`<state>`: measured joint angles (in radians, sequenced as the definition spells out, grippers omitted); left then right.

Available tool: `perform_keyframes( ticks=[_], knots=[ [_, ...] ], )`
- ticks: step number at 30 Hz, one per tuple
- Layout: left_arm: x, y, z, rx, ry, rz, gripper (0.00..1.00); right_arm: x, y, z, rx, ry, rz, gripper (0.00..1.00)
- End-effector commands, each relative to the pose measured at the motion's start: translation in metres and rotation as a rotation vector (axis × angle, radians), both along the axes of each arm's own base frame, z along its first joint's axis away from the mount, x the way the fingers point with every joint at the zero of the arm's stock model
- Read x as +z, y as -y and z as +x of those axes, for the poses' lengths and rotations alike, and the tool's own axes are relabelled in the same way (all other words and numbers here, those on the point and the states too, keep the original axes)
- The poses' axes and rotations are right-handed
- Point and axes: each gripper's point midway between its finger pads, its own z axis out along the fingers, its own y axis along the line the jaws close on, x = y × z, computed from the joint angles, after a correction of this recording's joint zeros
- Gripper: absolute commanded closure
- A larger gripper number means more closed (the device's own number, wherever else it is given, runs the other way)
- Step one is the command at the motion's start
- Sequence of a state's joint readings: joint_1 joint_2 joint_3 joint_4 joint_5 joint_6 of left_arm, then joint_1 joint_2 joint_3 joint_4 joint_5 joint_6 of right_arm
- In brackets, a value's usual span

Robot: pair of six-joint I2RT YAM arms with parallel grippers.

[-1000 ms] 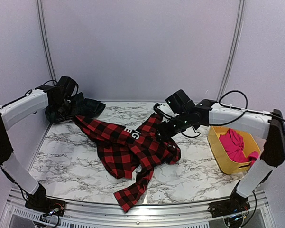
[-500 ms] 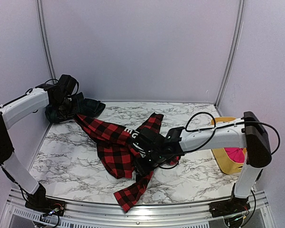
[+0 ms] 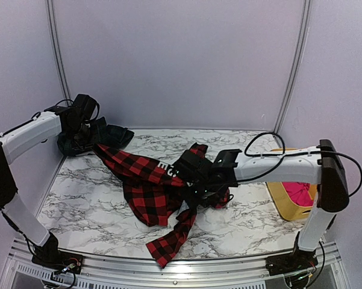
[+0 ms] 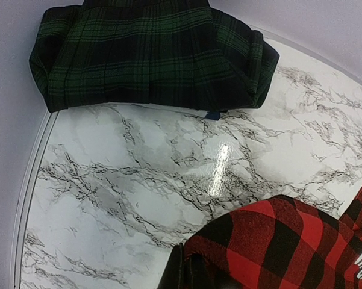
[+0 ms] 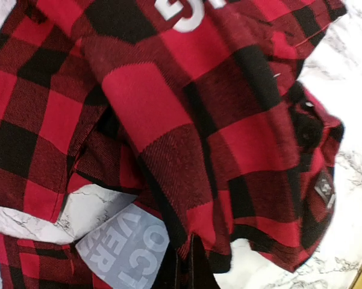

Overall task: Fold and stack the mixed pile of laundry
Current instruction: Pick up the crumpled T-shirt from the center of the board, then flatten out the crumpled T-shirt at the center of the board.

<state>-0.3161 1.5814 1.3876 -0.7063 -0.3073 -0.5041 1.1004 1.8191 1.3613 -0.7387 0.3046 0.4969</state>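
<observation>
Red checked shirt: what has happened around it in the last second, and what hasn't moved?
The right tool came down a little over the middle of the red checked shirt and closed, seemingly pinching a fold. The left tool stayed shut on the shirt's far-left corner; the green plaid garment and tub did not move.

The shirt [image 3: 147,195] lies mid-frame on the table [image 3: 78,205]. One end runs up-left to my left claw [image 3: 87,144], and my right claw [image 3: 191,188] is at its right side. A folded garment [image 3: 111,137] lies upper left. The tub [image 3: 282,208] sits at right, with cloth [image 3: 301,189] inside.
</observation>
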Motion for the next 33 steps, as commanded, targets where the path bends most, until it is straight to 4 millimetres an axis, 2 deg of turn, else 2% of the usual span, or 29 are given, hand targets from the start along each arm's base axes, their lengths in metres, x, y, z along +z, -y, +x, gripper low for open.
perform_keyframes(
  ticks=[1, 5, 8, 11, 12, 14, 17, 19, 23, 27, 30, 33],
  knots=[
    [0.018, -0.004, 0.001, 0.003, 0.049, -0.001, 1.00, 0.063, 0.011, 0.021, -0.017, 0.119, 0.090, 1.00],
    [0.034, -0.001, 0.002, -0.019, 0.086, -0.023, 1.00, 0.114, 0.014, 0.024, 0.019, 0.189, 0.198, 1.00],
    [0.068, 0.003, 0.003, -0.059, 0.173, -0.043, 1.00, 0.162, 0.036, 0.034, 0.010, 0.290, 0.208, 1.00],
    [0.123, 0.007, 0.000, -0.119, 0.317, -0.067, 1.00, 0.219, 0.064, 0.046, -0.020, 0.415, 0.215, 1.00],
    [0.146, 0.011, -0.002, -0.149, 0.376, -0.085, 1.00, 0.248, 0.072, 0.049, -0.033, 0.474, 0.232, 1.00],
    [0.192, 0.021, -0.010, -0.226, 0.492, -0.129, 1.00, 0.293, 0.083, 0.048, -0.023, 0.564, 0.253, 1.00],
    [0.251, 0.039, -0.028, -0.335, 0.620, -0.181, 1.00, 0.357, 0.096, 0.039, 0.005, 0.692, 0.296, 1.00],
    [0.277, 0.055, -0.040, -0.417, 0.681, -0.244, 1.00, 0.388, 0.103, 0.029, 0.031, 0.753, 0.319, 1.00],
    [0.351, 0.081, -0.090, -0.590, 0.862, -0.351, 1.00, 0.443, 0.097, -0.017, 0.164, 0.863, 0.410, 1.00],
    [0.421, 0.088, -0.159, -0.752, 1.058, -0.407, 1.00, 0.494, 0.103, -0.066, 0.267, 0.950, 0.576, 1.00],
    [0.462, 0.081, -0.210, -0.839, 1.207, -0.477, 1.00, 0.514, 0.093, -0.099, 0.381, 0.954, 0.648, 1.00],
    [0.489, 0.076, -0.250, -0.920, 1.297, -0.563, 1.00, 0.525, 0.070, -0.133, 0.488, 0.967, 0.672, 1.00]
  ],
)
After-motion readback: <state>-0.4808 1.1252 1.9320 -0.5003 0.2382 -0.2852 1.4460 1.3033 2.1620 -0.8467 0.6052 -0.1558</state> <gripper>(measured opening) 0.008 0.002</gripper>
